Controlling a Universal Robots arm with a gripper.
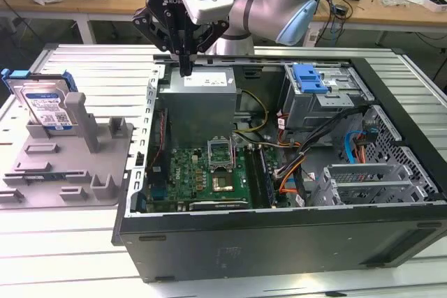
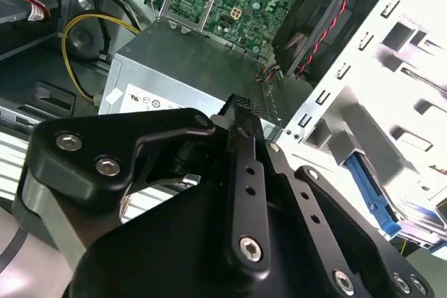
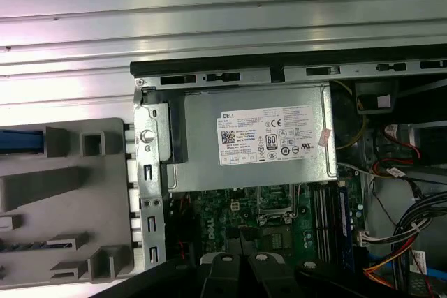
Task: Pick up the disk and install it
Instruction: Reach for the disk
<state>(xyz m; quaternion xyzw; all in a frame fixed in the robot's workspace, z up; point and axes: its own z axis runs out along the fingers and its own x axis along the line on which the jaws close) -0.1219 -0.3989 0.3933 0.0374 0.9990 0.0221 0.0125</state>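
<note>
The disk [image 1: 47, 106], a silvery drive with a white-and-blue label in a blue carrier, stands on edge in a grey holder [image 1: 70, 165] at the exterior view's left, outside the open computer case [image 1: 279, 235]. Its blue edge [image 3: 21, 142] lies beside the case wall in the first wrist view. My gripper [image 1: 186, 68] hangs over the case's back corner, above the grey power supply [image 3: 255, 137], well to the right of the disk. Its fingers [image 2: 244, 137] are pressed together with nothing between them.
A metal drive bay [image 1: 328, 99] with a blue latch piece [image 1: 309, 78] sits at the case's far right corner. The green motherboard [image 1: 209, 172], loose cables [image 1: 300, 165] and a card cage [image 1: 370, 179] lie inside. Benches with clutter stand behind the ribbed table [image 1: 77, 57].
</note>
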